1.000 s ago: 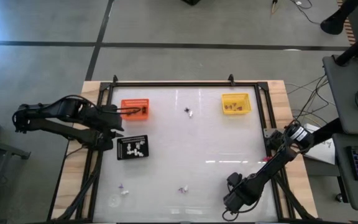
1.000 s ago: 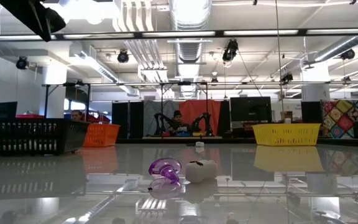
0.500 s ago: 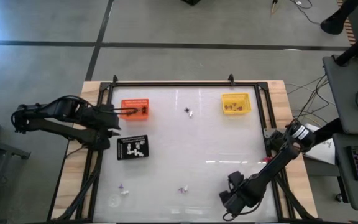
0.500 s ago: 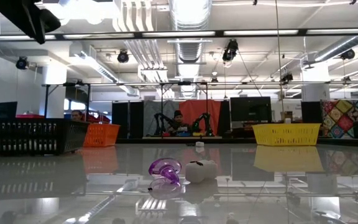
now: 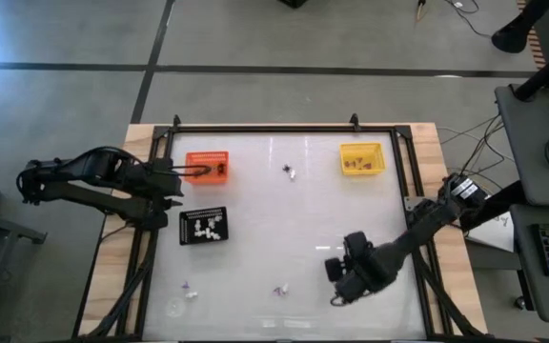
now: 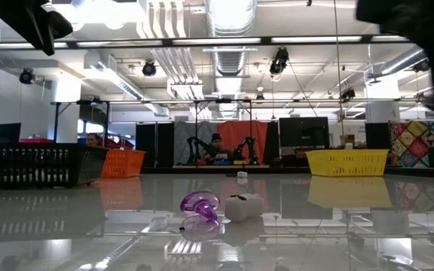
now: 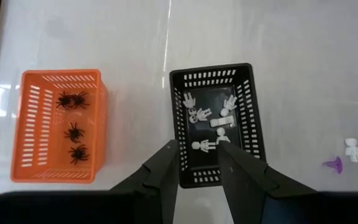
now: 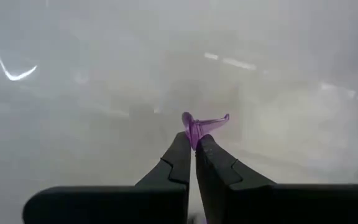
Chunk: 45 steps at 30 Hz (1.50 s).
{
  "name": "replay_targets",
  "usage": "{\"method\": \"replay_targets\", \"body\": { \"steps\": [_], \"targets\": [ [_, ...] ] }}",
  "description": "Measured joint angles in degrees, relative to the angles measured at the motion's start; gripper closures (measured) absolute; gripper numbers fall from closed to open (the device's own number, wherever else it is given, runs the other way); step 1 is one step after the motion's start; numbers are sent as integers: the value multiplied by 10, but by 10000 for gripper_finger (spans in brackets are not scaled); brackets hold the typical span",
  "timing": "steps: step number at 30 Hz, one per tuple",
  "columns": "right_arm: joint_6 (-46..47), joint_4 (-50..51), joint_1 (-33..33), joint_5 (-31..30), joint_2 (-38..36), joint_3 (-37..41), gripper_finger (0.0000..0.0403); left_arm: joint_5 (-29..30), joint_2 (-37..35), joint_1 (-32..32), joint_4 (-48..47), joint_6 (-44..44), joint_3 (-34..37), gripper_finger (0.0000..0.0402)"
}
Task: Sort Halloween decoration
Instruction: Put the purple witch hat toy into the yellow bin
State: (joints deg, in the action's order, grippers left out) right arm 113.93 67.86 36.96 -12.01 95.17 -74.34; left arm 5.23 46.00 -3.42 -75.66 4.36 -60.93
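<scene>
1. The right pincer (image 8: 195,144) is clenched on a small purple trinket (image 8: 199,125), which sticks out from between the fingertips; in the high view this pincer (image 5: 336,284) hangs over the near right part of the white bench (image 5: 351,210).
2. The left pincer (image 7: 197,148) stands with its fingers parted and nothing between them, above the near end of the black tray (image 7: 251,118); from above it (image 5: 181,181) sits at the bench's left edge, between the orange tray (image 5: 208,168) and the black one (image 5: 203,226).
3. The black tray holds several white skeleton figures (image 7: 199,114).
4. The orange tray, just beside the black one, holds four black spiders (image 7: 74,132).
5. The yellow tray (image 5: 362,158) at the far right holds a few orange-brown trinkets (image 5: 355,164).
6. Loose decorations lie on the bench: a white figure (image 7: 353,149) touching or just beside a purple piece (image 7: 332,164) near the front left, another purple and white pair (image 5: 280,290) at the front middle, seen close in the low view (image 6: 200,207), and a dark and white pair (image 5: 290,171) at the far middle between the orange and yellow trays.
</scene>
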Motion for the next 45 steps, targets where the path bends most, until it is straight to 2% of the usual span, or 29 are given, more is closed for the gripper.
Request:
{"method": "replay_targets", "body": {
  "steps": [12,21,27,33,38,42,45],
  "targets": [
    [-238,87,-150,-30,-64,0,394,4,0,0,0,20,0,306],
    [-455,95,-310,-76,-119,2,394,46,0,0,0,68,0,306],
    [-588,95,-421,-95,-142,3,394,55,0,0,0,108,0,306],
    [-726,92,-532,-95,-141,3,394,134,0,0,0,136,0,306],
    [-822,68,-614,-92,-138,5,394,176,0,1,0,162,0,306],
    [-897,26,-670,-54,-137,11,394,210,0,1,-2,178,0,306],
    [-946,-3,-704,-13,-137,22,394,214,1,1,-3,198,0,306]
  ]
}}
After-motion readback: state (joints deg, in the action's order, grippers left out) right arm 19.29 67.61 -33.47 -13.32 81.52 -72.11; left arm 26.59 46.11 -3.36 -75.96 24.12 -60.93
